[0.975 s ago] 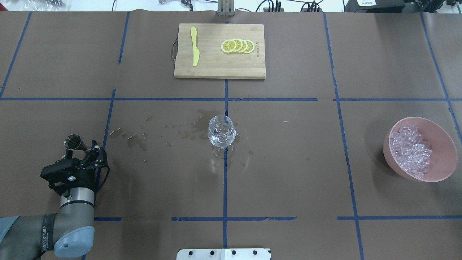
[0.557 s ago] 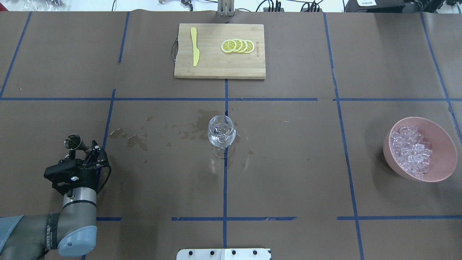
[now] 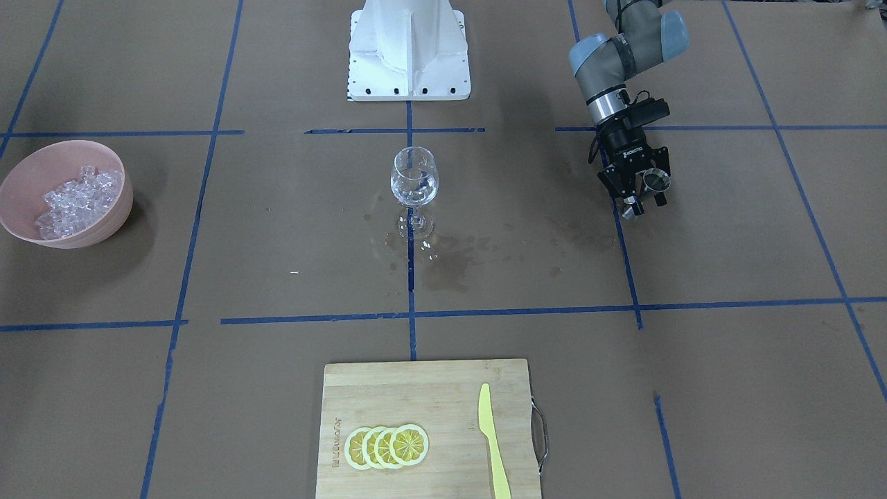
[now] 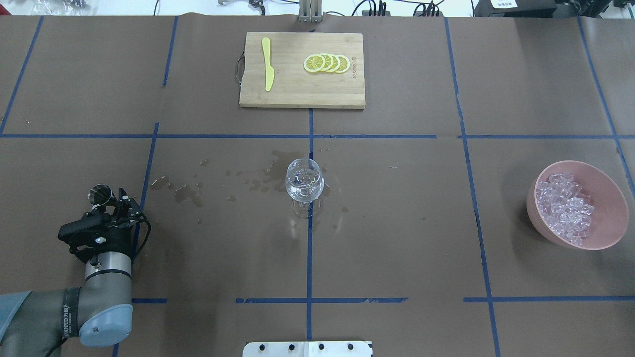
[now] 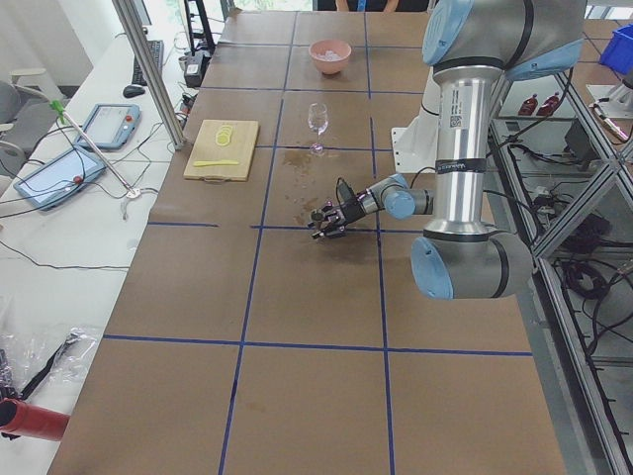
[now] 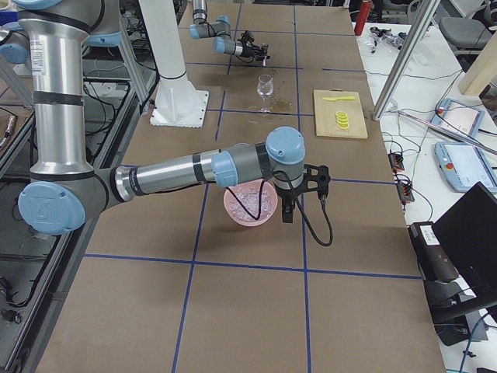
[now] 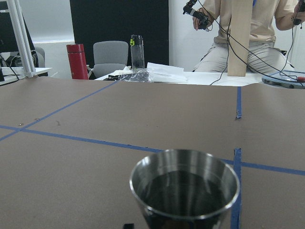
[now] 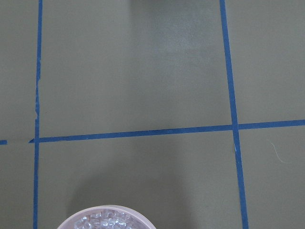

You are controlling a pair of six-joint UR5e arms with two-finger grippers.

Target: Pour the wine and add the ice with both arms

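The wine glass [image 4: 304, 181] stands upright at the table's middle, also in the front view [image 3: 414, 181], with a little clear wine [image 3: 414, 193] in its bowl. The ice [image 4: 565, 201] lies piled in a pink bowl [image 4: 612, 198] at the right. My left gripper [image 4: 116, 201] is low at the table's left, closing on a steel jigger [image 4: 100, 194] held upright. The jigger fills the bottom of the left wrist view [image 7: 185, 186]. My right gripper [image 6: 304, 200] shows only in the exterior right view, near the bowl. It is open. Its wrist view shows the ice [image 8: 106, 220] at the bottom edge.
A bamboo cutting board [image 4: 297, 94] at the far middle carries lemon slices [image 4: 327, 63] and a yellow knife [image 4: 268, 69]. Wet spots [image 4: 188, 193] lie between the jigger and the glass. The white base block [image 3: 409, 48] stands at the robot's side.
My left gripper's fingers have shifted slightly left, closer in around the jigger, and the wrist has turned a little. The jigger's rim, the glass and the bowl stay in place.
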